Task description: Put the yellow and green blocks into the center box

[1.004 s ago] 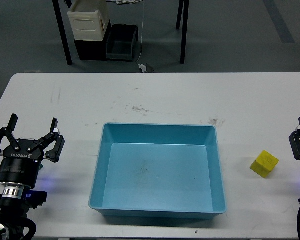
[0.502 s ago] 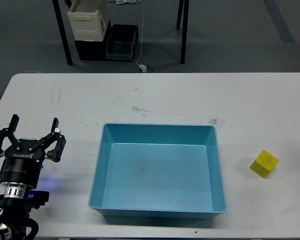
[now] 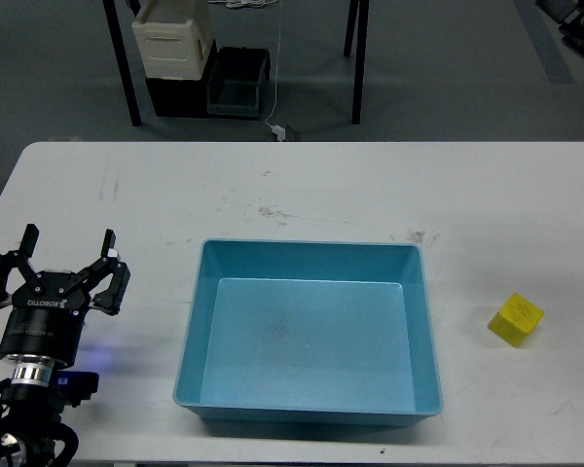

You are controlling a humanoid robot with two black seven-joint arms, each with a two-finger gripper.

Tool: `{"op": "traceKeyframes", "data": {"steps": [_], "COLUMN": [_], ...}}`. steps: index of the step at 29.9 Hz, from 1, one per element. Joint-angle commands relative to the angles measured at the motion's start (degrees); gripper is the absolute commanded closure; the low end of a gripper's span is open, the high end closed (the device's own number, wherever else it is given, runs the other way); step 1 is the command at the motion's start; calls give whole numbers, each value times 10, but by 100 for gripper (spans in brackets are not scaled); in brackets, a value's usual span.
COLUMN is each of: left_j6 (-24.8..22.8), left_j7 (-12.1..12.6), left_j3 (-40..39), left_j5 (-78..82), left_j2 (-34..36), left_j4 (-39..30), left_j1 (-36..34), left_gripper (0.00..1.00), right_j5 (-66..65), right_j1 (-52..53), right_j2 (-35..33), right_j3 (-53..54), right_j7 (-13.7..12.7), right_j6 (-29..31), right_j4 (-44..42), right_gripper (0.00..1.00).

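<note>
Yellow block [image 3: 515, 320] right of blue box [image 3: 309, 333], left end effector [image 3: 66, 255] spread wide

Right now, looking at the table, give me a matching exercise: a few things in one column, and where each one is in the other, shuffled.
Things:
1. yellow block
2. blue box
3. left gripper
4. white bin

Places:
A. middle of the table
B. on the floor beyond the table
C. on the table, right of the box
D. over the table's left end, fingers apart

Pairs: 1-C, 2-A, 3-D, 4-B
</note>
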Motion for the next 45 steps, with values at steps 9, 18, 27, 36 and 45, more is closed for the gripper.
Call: {"op": "traceKeyframes", "data": {"steps": [9, 18, 27, 36, 45], "left_j6": [1, 1, 0, -1, -3], "left_j7": [0, 0, 0, 0, 0], "left_j3": [2, 3, 3, 3, 3], "left_j5": [0, 0, -1, -1, -2], "left_j2": [0, 0, -1, -1, -1], "left_j4": [9, 14, 22, 30, 34], "left_j1": [-3, -5, -6, -6, -6], "left_gripper": [0, 0, 0, 0, 0], "right_j5": [-275, -357, -397, -422, -423], "right_j1": [213, 209, 203, 202, 204], "right_j2": [-165, -256, -267, -216, -122], "right_j3": [-360, -472, -565, -592, -636], "right_j7": [84, 84, 84, 84, 84], "right_j6": [25, 54, 65, 118, 118], "right_j4": [37, 100, 96, 75, 4], "right_gripper": [0, 1, 1, 1, 1]}}
